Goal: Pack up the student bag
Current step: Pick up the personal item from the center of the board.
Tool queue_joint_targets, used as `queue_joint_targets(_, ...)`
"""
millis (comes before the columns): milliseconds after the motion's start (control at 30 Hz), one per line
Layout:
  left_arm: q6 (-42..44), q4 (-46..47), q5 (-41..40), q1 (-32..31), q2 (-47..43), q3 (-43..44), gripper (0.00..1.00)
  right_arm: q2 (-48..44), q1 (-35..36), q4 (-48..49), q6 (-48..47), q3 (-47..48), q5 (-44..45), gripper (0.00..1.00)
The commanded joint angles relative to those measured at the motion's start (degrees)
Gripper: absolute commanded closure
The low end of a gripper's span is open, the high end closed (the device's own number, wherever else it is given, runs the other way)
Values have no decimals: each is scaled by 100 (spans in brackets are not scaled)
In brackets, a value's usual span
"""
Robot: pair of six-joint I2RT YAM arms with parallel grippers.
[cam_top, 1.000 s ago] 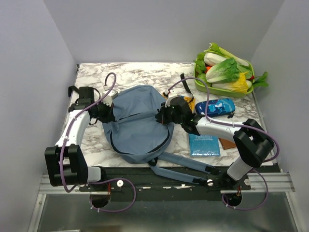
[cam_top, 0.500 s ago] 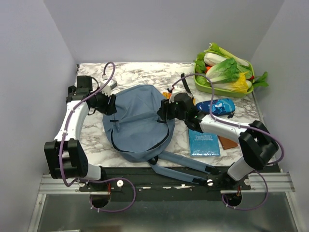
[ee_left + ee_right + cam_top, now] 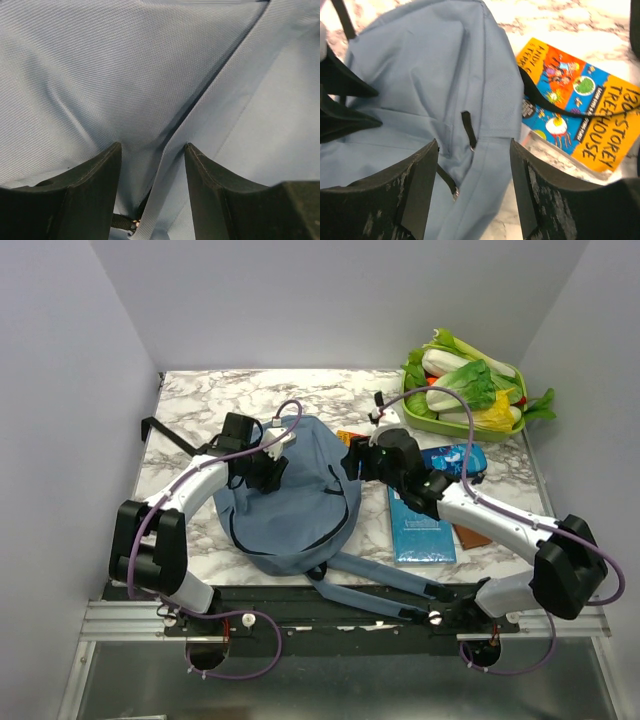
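**Student bag.** We find the student bag (image 3: 290, 505) lying flat on the marble bench (image 3: 195, 400), a little left of centre. Its two shoulder straps (image 3: 385, 590) trail over the near edge toward the arm bases. Both arms reach in over the far half of the bag.

**Left tool.** The left tool (image 3: 272, 465) sits over the bag's upper left part. In the left wrist view its jaws stand moderately apart. Blue fabric fills the view beneath them, and a stitched seam runs into the gap. We cannot tell whether the fingers (image 3: 90, 195) touch the cloth.

**Right tool.** The right tool (image 3: 350, 460) sits at the bag's upper right edge. In the right wrist view its jaws are also spread moderately wide and hold nothing. A black zipper pull (image 3: 468, 131) lies on the fabric just ahead of the gap.

**Surrounding items.** An orange book (image 3: 570, 125) lies on the bench just beside the bag's right edge (the cover reads "130-Storey Treehouse"). A length of black webbing (image 3: 530, 86) crosses it. Right of the bag we see a teal notebook (image 3: 421, 532), a brown item (image 3: 470, 536) partly under the right arm, and a blue pencil case (image 3: 455, 458). A green tray (image 3: 505, 430) of leafy vegetables (image 3: 465, 385) stands at the far right corner.
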Motion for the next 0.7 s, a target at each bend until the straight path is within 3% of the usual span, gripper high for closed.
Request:
queue_joint_targets(0, -11, 971, -848, -44, 47, -117, 40, -165, 4, -954, 287, -141, 848, 33)
queue_joint_targets(67, 24, 964, -805, -61, 108, -65, 40, -305, -75, -1517, 910, -185, 1358, 31)
queue_joint_targets(133, 16, 842, -753, -123, 161, 6, 40, -419, -373, -2414, 1689, -299, 1947, 18)
queue_joint_targets(200, -19, 788, -630, -149, 205, 59, 40, -613, -889, -3116, 2150, -596, 2028, 12)
queue_joint_targets(333, -213, 604, -471, -140, 266, 269, 40, -1070, -1744, -3760, 2923, -1134, 1888, 9)
queue_joint_targets(500, -441, 499, -260, -132, 144, 445, 40, -1492, -2806, -4455, 3180, -1293, 1896, 2)
queue_joint_targets(667, -635, 199, 21, -44, 135, 752, 40, -1406, -3704, -4509, 2987, -1345, 1651, 0)
